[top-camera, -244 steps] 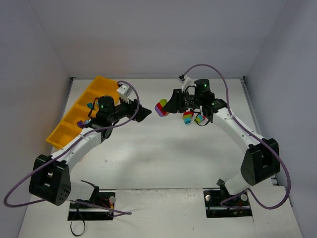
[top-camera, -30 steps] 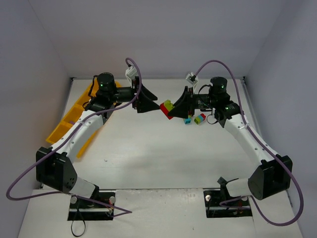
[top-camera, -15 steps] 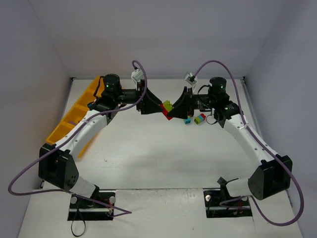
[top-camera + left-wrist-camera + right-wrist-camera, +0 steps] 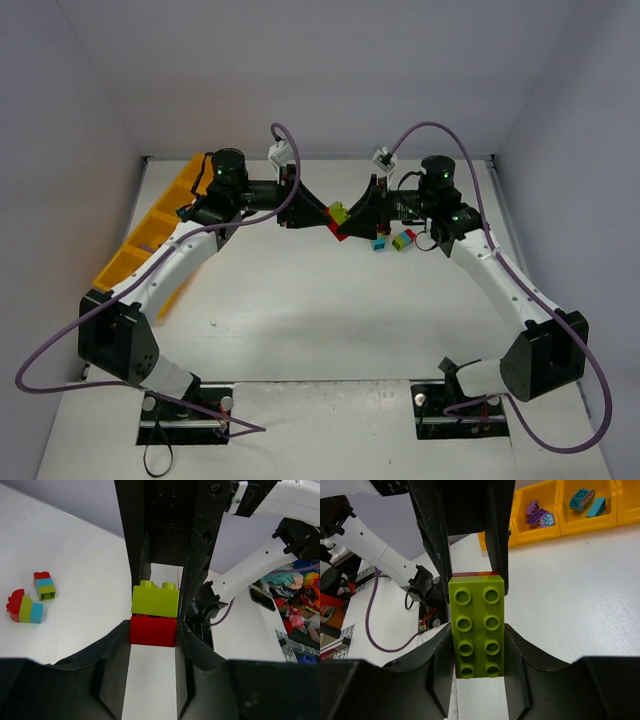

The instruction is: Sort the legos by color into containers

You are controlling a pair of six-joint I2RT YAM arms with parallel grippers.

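Both arms reach inward and the two hands meet in the air above the back centre of the worktop (image 4: 320,320).

1. Right hand (image 4: 478,630): closed on the lime green brick (image 4: 477,635), with one finger pressed against each long side. The studs face the right wrist camera.
2. Left hand (image 4: 153,626): its fingers lie against both sides of the red brick (image 4: 152,632), closed on it.
3. The red brick is joined to the underside of the lime green brick. The pair is clear of the worktop and is held between the two hands from opposite ends.
4. Two small multicoloured stacks lie on the worktop just beside the right hand: one of red, teal and lime (image 4: 44,585), and one with a rounded red end (image 4: 23,607). The two are near each other but apart.
5. The orange-yellow tray (image 4: 150,235) lies along the left edge of the worktop. One compartment holds purple pieces (image 4: 538,516) and the adjacent compartment holds teal pieces (image 4: 585,500)
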